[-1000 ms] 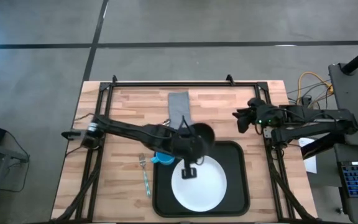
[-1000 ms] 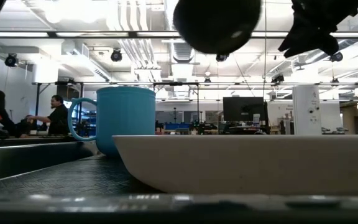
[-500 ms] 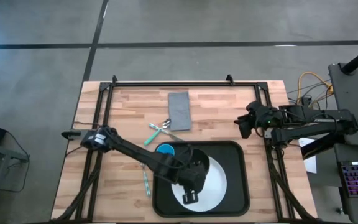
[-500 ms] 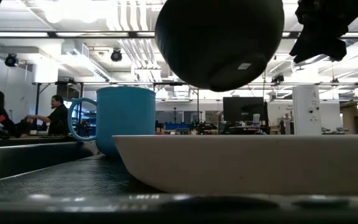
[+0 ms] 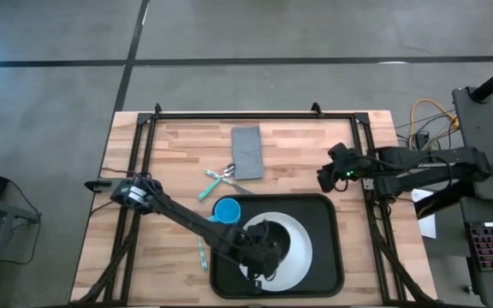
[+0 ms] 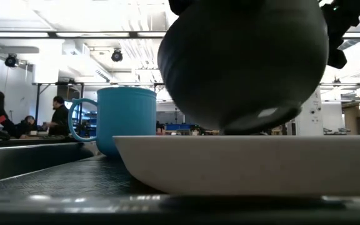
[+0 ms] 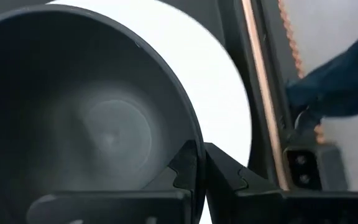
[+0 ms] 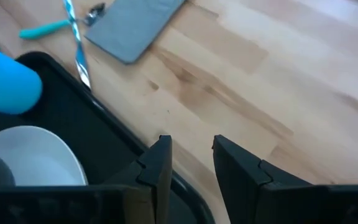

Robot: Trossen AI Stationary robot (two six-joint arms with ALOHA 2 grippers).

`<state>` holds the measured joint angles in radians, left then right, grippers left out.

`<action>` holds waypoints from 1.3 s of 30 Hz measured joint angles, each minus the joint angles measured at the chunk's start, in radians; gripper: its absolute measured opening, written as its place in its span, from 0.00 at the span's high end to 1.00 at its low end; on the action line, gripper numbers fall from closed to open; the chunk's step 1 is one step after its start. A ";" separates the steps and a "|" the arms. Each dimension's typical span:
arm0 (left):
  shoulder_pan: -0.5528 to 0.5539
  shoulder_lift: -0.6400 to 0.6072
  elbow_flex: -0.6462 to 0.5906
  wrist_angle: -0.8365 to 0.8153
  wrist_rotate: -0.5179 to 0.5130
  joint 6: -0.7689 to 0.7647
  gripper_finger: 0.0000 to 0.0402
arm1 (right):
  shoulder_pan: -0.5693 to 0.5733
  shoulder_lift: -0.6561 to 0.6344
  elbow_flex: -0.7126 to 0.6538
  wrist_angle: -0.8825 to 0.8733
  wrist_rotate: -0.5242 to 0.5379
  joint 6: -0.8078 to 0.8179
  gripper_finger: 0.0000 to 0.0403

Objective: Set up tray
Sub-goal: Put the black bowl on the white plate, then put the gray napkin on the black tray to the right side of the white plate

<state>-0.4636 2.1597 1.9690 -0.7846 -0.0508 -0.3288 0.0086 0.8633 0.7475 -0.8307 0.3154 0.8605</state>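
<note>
Left gripper [image 7: 197,163] pinched shut on rim of dark round bowl [image 5: 264,241], one finger inside the wall, one outside. Bowl hangs low over round white plate [image 5: 274,249]; low view shows its base [image 6: 249,69] at the plate rim, can't tell if touching.

Plate sits in large black rectangular tray with raised rim [image 5: 329,248], at the table's near edge, centre-right. Blue mug [image 5: 226,210] stands in tray's far-left corner.

Teal-handled cutlery [image 5: 216,180] and grey cloth napkin [image 5: 246,152] lie on the wooden table [image 5: 178,154] beyond the tray.

Right gripper [image 5: 324,180] idle just off tray's far-right corner, fingers slightly apart, empty.

Tray looks stiff and light, probably plastic. Loaded with crockery, so lift by opposite rims, keep level.
</note>
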 joint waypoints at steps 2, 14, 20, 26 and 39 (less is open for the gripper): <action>-0.004 0.000 -0.021 0.023 -0.001 0.054 1.00 | 0.000 0.027 0.000 0.000 -0.008 0.004 0.73; -0.012 0.002 -0.070 0.064 0.000 0.201 0.96 | 0.000 0.109 0.000 0.011 -0.103 0.034 0.76; -0.014 0.002 -0.074 0.073 -0.002 0.205 0.83 | 0.000 0.105 0.000 0.028 -0.107 0.057 0.74; -0.019 -0.007 -0.038 0.063 -0.004 0.191 0.72 | 0.000 0.105 0.000 0.030 -0.107 0.052 0.75; 0.001 -0.079 0.109 -0.346 -0.240 -0.063 0.70 | 0.000 0.105 0.000 0.139 -0.236 -0.073 0.73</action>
<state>-0.4628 2.0802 2.0778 -1.1304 -0.2903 -0.3916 0.0082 0.9684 0.7475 -0.6915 0.0793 0.7878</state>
